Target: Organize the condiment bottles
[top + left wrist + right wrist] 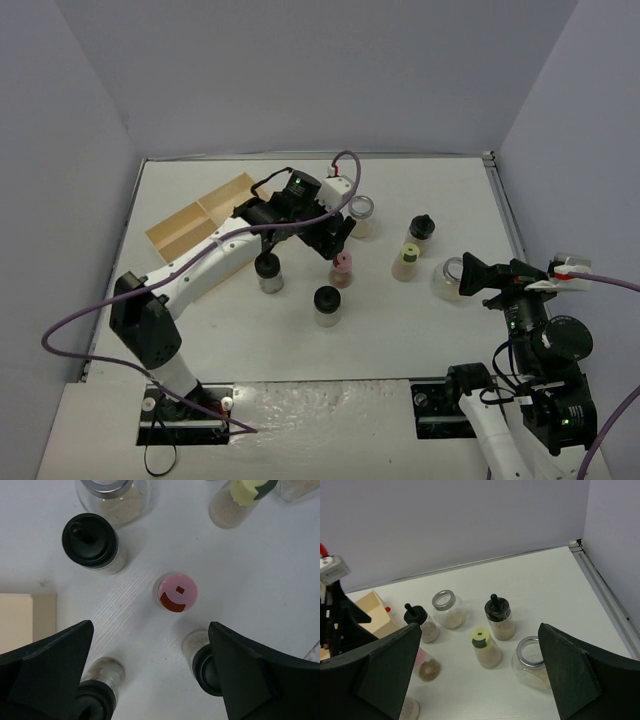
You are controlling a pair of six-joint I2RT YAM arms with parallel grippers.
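Several clear condiment bottles stand in the middle of the table. My left gripper hangs open above the pink-capped bottle, which shows just beyond its spread fingertips, untouched. Black-capped bottles stand around it, another black-capped one farther off. A silver-lidded jar and a yellow-green-capped bottle stand to the right. My right gripper is open, well higher than a second silver-lidded jar, holding nothing.
A pale wooden divided tray lies at the back left, partly under the left arm. Grey walls close in the table on three sides; a metal rail runs along its right edge. A purple cable loops over the left arm.
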